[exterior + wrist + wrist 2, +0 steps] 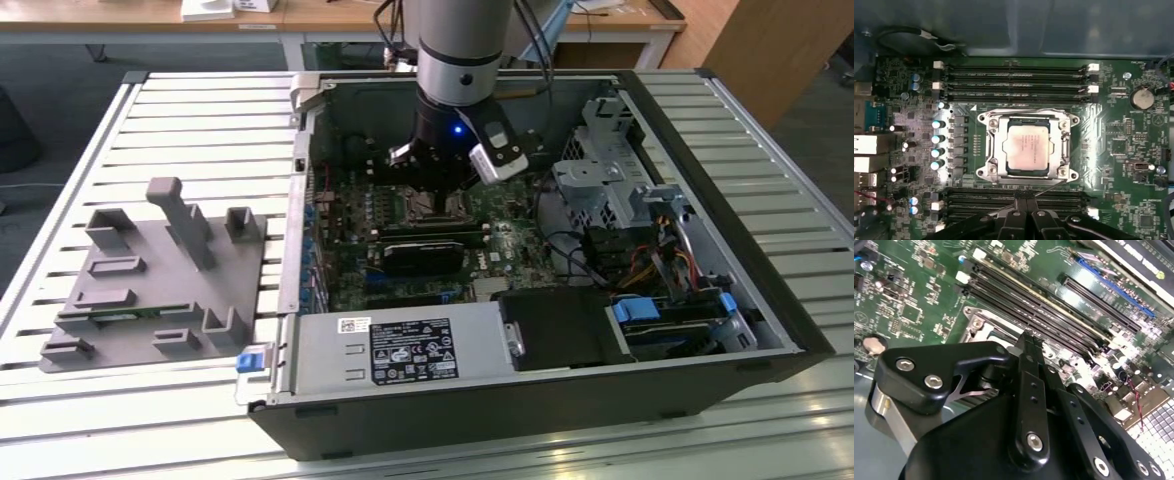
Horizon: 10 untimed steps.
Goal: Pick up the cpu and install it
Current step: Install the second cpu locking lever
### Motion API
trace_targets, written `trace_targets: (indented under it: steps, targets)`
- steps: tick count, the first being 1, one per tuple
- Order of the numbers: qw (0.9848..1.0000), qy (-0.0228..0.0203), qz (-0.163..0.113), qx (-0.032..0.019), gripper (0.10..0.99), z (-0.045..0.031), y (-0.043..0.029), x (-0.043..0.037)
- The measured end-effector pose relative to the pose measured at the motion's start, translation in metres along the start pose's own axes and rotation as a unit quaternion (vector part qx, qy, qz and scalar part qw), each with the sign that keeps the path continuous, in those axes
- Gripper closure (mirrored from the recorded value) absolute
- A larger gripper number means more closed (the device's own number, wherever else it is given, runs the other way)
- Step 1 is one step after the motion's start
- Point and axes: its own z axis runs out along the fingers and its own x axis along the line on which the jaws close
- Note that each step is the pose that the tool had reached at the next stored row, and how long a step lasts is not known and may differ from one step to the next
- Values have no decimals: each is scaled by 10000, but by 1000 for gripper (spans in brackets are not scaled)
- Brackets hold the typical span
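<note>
Seated flat in the socket [988,150], the cpu [1027,148]: silvery top up, edges square to the metal frame, no corner lifted as far as the first wrist view tells. Judged placed, then, not carried. Cannot tell whether the frame is latched down over it.

Drawn narrow, the gripper [1026,197], fingertips together with nothing between them; same closed pinch in the second wrist view [1029,340]. Apart from the cpu and not touching it, tips off the socket's edge on the side of one bank of memory slots [1014,205]. Probably pinched thin to fit among the crowded board parts.

In the exterior view, gripper [434,195] deep inside the open case [534,410], arm coming straight down from twelve o'clock, hanging over the socket area. Vertical approach likely forced by the case walls all round.

Power supply [400,350] at six o'clock from the gripper, drive cage [601,170] at three o'clock. Grey tray [160,290] with upright pegs out on the slatted table [80,150], at nine o'clock from the case, well apart. No chip to be made out on the tray.
</note>
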Motion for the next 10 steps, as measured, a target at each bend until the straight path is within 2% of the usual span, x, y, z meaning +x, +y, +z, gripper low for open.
trace_targets:
  steps: [5,10]
  targets:
    - [10000,0,0,0,980,37,-1,75]
    - [10000,1,-1,0,980,115,-4,89]
